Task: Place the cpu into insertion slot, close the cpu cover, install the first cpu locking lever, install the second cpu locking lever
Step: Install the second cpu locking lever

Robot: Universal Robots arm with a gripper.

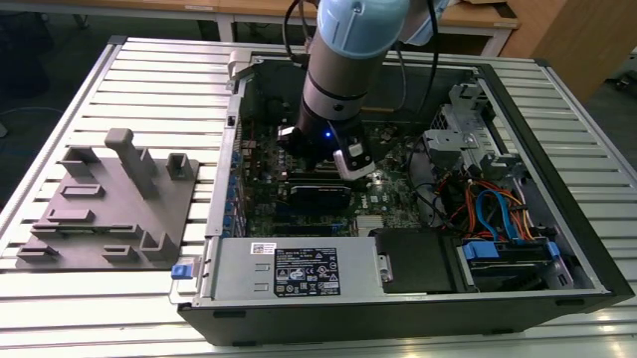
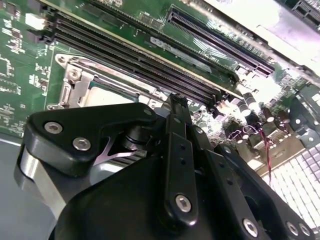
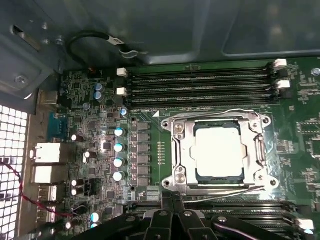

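In the exterior view the arm [image 1: 344,67] reaches down into an open computer case [image 1: 418,298] lying on a slatted table [image 1: 149,67], its gripper [image 1: 344,160] low over the motherboard [image 1: 298,201]; a grey fixture [image 1: 104,212] sits on the table toward the exterior view's left, apart from the case. The socket is hidden under the arm here, and the claw is shut. In the second wrist view the black gripper [image 2: 177,107] fills the foreground, its fingers looking pressed together just beside the cover [image 2: 85,85], with the memory slots [image 2: 140,55] beyond. In the first wrist view the cpu [image 3: 220,149] lies flat in the slot [image 3: 218,152], framed by the cover [image 3: 181,150], which is folded down around it. A thin lever [image 3: 225,194] lies along the socket's near edge, another [image 3: 215,112] along the far edge. The gripper [image 3: 171,197] tip sits near the socket's corner, holding nothing.
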